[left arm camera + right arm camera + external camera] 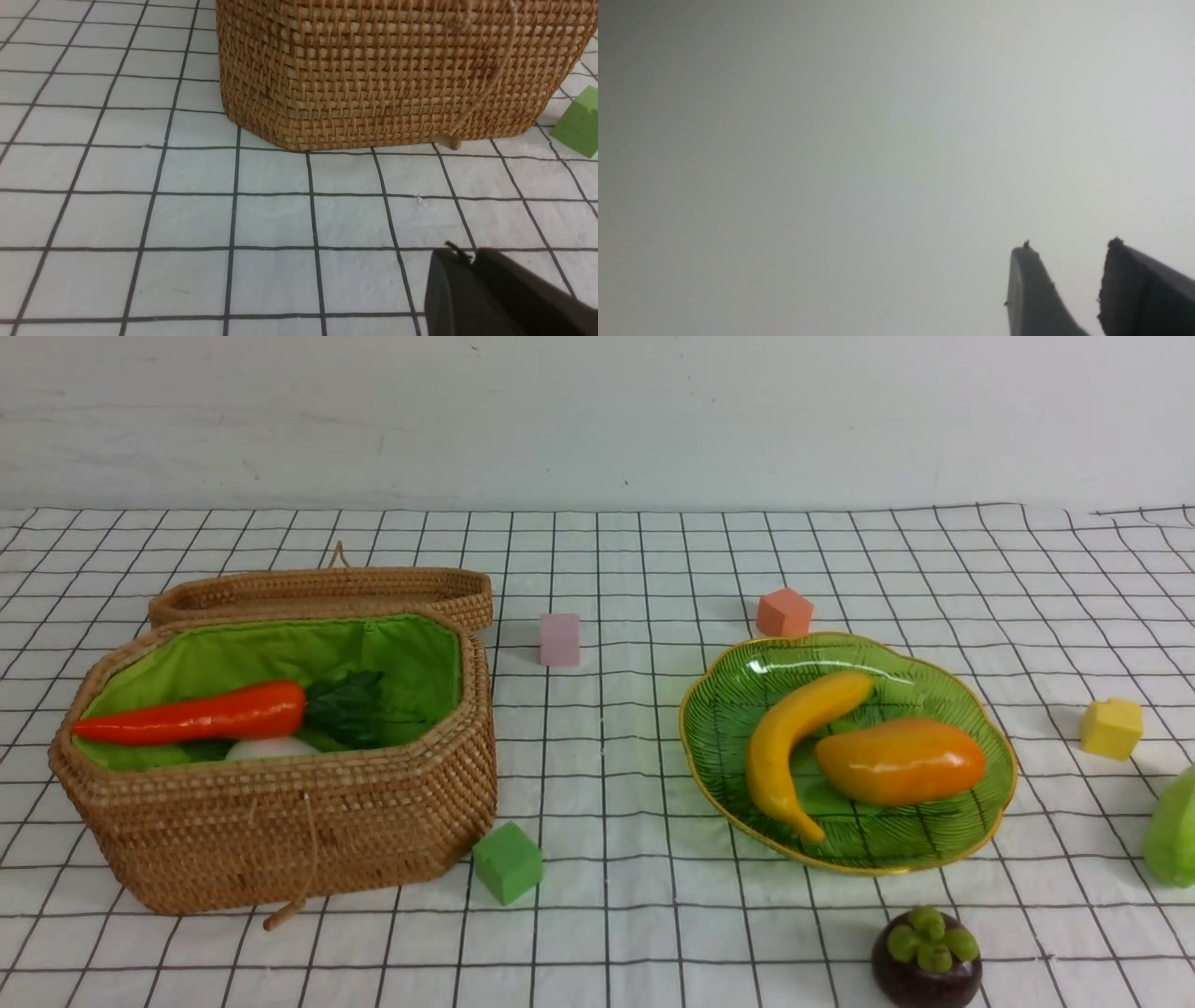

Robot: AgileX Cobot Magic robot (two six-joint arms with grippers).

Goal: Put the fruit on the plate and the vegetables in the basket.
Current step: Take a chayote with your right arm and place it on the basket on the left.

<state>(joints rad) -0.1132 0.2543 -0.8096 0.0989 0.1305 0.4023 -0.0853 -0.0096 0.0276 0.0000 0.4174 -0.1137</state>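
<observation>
The basket [280,821] sat open at nine o'clock on the checked cloth [635,569]. Its lid [322,593] was tipped back at twelve, so the green lining lay free for dropping things in. Inside, the carrot [201,714] lay over the radish [271,749]. At three o'clock of it the plate [728,709] held the banana [794,742] and mango [901,761] side by side.

Two pieces were out on the cloth: the mangosteen [926,957] at five o'clock of the plate, near its rim, and the smooth green one [1174,826] at four, cut by the frame edge.

The left gripper [467,256] hung low before the basket's wall, its fingers pressed together and empty. The right gripper [1069,252], spread a little and holding nothing, faced only blank grey. I judged the green piece the right arm's nearest job.
</observation>
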